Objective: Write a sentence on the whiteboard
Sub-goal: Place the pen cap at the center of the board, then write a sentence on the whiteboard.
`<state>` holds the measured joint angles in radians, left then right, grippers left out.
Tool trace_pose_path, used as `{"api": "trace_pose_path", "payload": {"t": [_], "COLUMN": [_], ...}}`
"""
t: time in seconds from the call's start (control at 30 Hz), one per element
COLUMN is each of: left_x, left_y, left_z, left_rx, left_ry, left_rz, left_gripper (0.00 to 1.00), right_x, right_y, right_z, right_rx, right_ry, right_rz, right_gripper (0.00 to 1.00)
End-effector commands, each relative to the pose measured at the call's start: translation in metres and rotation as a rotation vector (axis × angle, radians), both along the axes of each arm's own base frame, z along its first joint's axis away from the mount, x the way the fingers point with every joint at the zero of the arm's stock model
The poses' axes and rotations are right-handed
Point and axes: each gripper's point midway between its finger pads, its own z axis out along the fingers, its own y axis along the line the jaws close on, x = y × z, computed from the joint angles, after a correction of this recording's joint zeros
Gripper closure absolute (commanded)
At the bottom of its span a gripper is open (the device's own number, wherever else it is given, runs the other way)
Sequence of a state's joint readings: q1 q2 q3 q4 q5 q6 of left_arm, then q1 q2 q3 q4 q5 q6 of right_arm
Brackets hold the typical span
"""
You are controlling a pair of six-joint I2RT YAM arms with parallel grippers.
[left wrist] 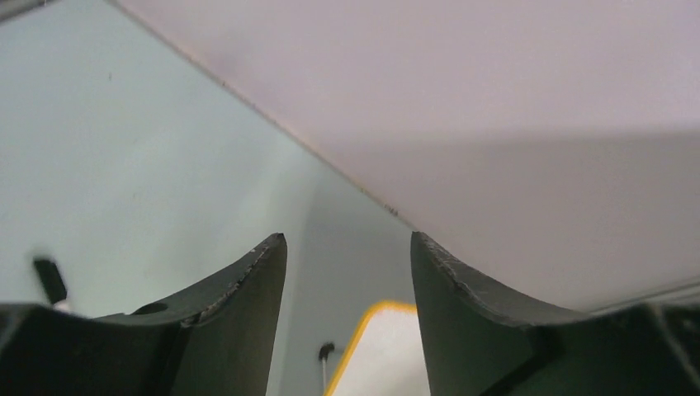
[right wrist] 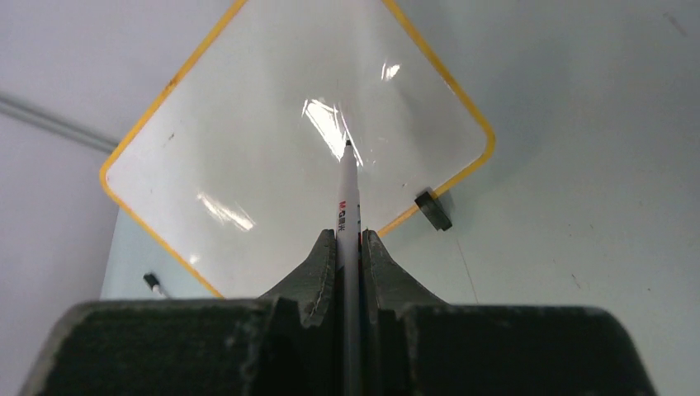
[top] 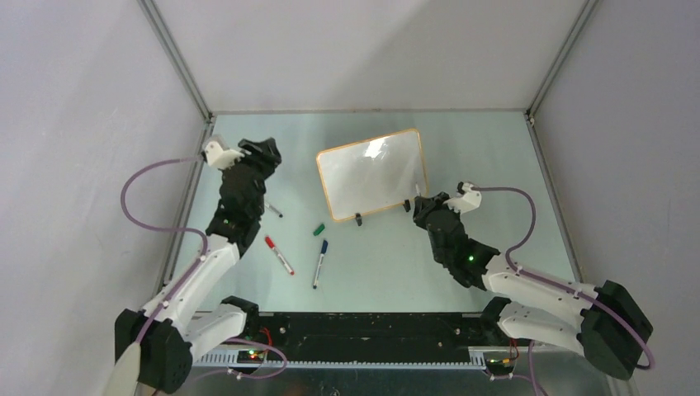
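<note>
The table [top: 495,157] is pale green. A white pen with a red cap [top: 279,255] lies on it. A white pen with a blue cap [top: 319,263] lies near it, not touching. A small green cap [top: 319,229] sits just behind the blue one. A thin grey stick with a dark end [top: 274,211] lies farther back. Grey walls [top: 355,49] stand all around.

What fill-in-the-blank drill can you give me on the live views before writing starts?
1. The right pincer grips a marker whose tip points toward the ____.
2. That surface bears ____ writing yet.
3. The left pincer stands open, holding ____.
4. In the top view, the full-length marker just left of the blue marker is ____.
Missing words: whiteboard; no; nothing; red.
</note>
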<state>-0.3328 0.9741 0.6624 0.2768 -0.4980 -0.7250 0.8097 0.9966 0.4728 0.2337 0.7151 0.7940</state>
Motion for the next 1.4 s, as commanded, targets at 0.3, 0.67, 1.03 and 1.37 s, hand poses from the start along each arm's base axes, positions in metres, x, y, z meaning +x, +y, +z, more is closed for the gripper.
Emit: {"api": "trace_pose_path", "payload": {"t": [0.3,0.67,1.03,1.37], "left_x": [0.038,0.029,0.068,0.090], "left_y": [-0.017,-0.023,-0.012,-0.045], "left_z": [-0.001,-0.045,-0.006,-0.032], "left_rx": [0.039,0.139,0.175,0.082], "left_ry": [0.007,-0.171,-0.223,-0.145], "left_rz": [-0.240,-0.295,-0.250,-0.467], "left_gripper": [0.01,0.01,0.01,0.01], "right_x": [0.025,0.044,0.099,0.123], "right_y": [0.002,0.048,0.045,0.026], "right_z": [0.090,0.203,0.309,0.238], "right_rx": [-0.172,-0.145,-0.201,-0.310], "right_ry": [-0.178,-0.354,-0.515,-0.283], "right_rz": [0.012,0.269,0.176,0.282], "right_gripper": [1.00,1.00,1.00,1.00]}}
